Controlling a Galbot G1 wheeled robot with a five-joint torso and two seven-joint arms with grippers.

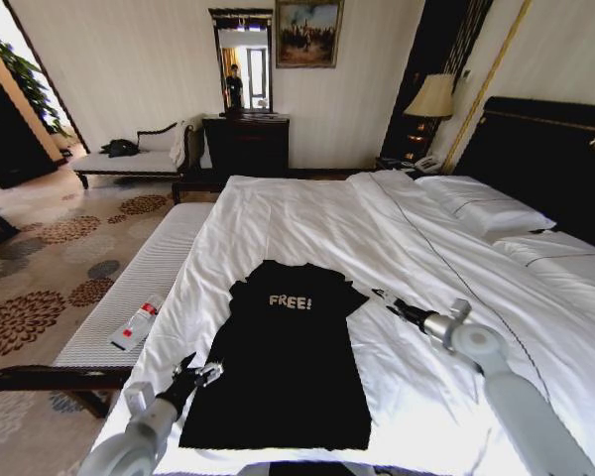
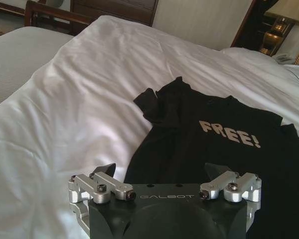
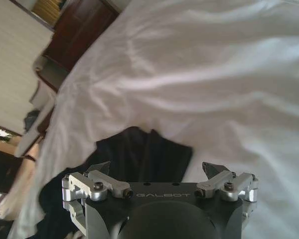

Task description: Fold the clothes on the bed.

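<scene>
T-shirt (image 1: 283, 362): flat on bed (image 1: 456, 248), lettering up, ready for folding.
Left end effector (image 1: 200, 375): my fingers apart, 9 o'clock of hem.
Right end effector (image 1: 385, 297): my fingers apart, 3 o'clock of sleeve, probably lined up for grasp.

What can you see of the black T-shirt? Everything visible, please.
The black T-shirt lies flat, front up, on the white duvet near the bed's foot, collar toward the dresser. It looks like soft cotton, with white "FREE!" lettering across the chest. Only the left short sleeve is bunched inward, and the body is spread down to a straight hem. The left gripper, fingers open, sits at its left edge; the right gripper, also open, is beside the right sleeve. Contact with either cannot be confirmed.
</scene>
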